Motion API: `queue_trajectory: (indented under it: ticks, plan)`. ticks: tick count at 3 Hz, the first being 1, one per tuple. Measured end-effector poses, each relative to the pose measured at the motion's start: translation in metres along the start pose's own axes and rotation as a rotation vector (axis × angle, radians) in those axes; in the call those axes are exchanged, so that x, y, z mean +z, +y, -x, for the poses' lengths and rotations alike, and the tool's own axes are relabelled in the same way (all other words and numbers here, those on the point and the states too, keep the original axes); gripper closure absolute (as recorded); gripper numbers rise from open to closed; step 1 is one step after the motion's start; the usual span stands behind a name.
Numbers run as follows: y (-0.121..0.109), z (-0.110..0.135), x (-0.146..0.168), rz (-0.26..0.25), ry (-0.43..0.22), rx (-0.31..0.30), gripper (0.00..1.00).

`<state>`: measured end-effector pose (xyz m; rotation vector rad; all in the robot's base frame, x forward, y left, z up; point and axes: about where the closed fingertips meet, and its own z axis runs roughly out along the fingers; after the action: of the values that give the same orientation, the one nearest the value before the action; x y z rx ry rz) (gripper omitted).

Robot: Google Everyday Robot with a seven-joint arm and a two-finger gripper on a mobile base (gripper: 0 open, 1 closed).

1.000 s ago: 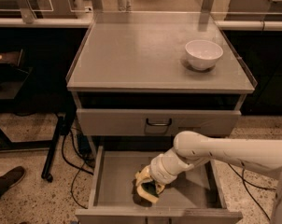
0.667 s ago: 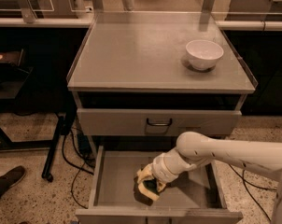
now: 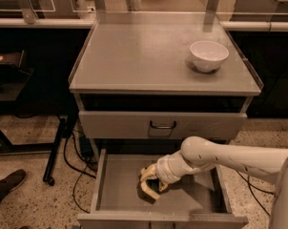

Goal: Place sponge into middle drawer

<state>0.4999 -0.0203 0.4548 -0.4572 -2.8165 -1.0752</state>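
Observation:
The middle drawer (image 3: pixel 120 185) is pulled out below the cabinet, and its flat grey floor and low side walls show. My white arm reaches in from the right. My gripper (image 3: pixel 149 183) is low inside the drawer, just left of its middle and close to the floor. Pale yellow shapes sit at the gripper's tip with a dark patch under them. I cannot make out the sponge as a separate thing there. No sponge lies elsewhere on the drawer floor or on the cabinet top.
A white bowl (image 3: pixel 209 55) stands on the cabinet top (image 3: pixel 144 56) at the right. A closed grey drawer front with a small dark bar handle (image 3: pixel 163 125) is above the open drawer. A person's shoe (image 3: pixel 8 182) is on the floor at left, beside cables and a stand leg (image 3: pixel 56 151).
My gripper has shifted slightly toward the back of the drawer. The arm has barely moved, and the bowl and drawers are as before.

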Motion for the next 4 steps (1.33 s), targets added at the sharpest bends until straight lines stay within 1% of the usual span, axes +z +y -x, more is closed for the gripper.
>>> queue_trajectory:
  ticks: [2, 3, 4]
  plan:
    - [-0.026, -0.005, 0.028, -0.045, 0.004, 0.037, 1.00]
    - [-0.031, 0.005, 0.044, -0.042, -0.024, 0.042, 1.00]
    - [-0.033, 0.008, 0.051, -0.036, -0.023, 0.045, 1.00]
